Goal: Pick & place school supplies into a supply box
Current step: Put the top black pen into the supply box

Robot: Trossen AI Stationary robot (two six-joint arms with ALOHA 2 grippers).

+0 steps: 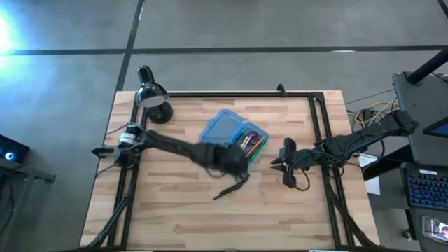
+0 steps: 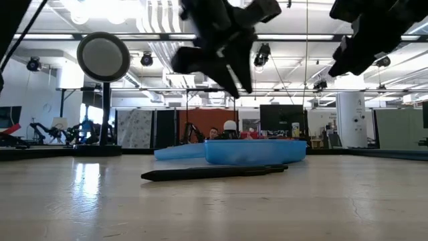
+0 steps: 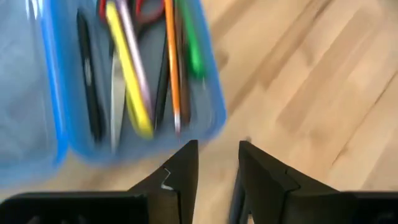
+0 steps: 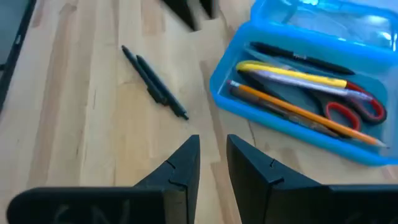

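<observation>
- Nearest the front edge of the wooden table (image 1: 182,217) we see a broad bare stretch of boards, with nothing between the arms and that edge.
- Next in, two black pens lie side by side on the wood, apart from the supply box (image 1: 227,129); in the low view the pens lie flat just in front of the box (image 2: 254,151).
- Above the pens and box hangs the left gripper (image 3: 217,163), just off the tray's end wall, fingers a narrow gap apart and holding nothing.
- To the right, the right gripper (image 4: 213,152) hovers over bare wood well clear of the box, fingers slightly parted and empty; open boards lie between it and the black pens (image 4: 153,81).
- The box sits near the table's middle, its lid swung open flat beside the tray.
- Inside the tray (image 4: 292,93) we count a yellow pen (image 4: 292,73), an orange pencil (image 4: 298,111), a pale purple pen (image 3: 134,56), a green pen (image 3: 189,37), a black pen and red-handled scissors (image 4: 351,109), lying lengthwise side by side.
- Farthest back, a black desk lamp (image 1: 152,98) stands at the far left corner, apart from the box.
</observation>
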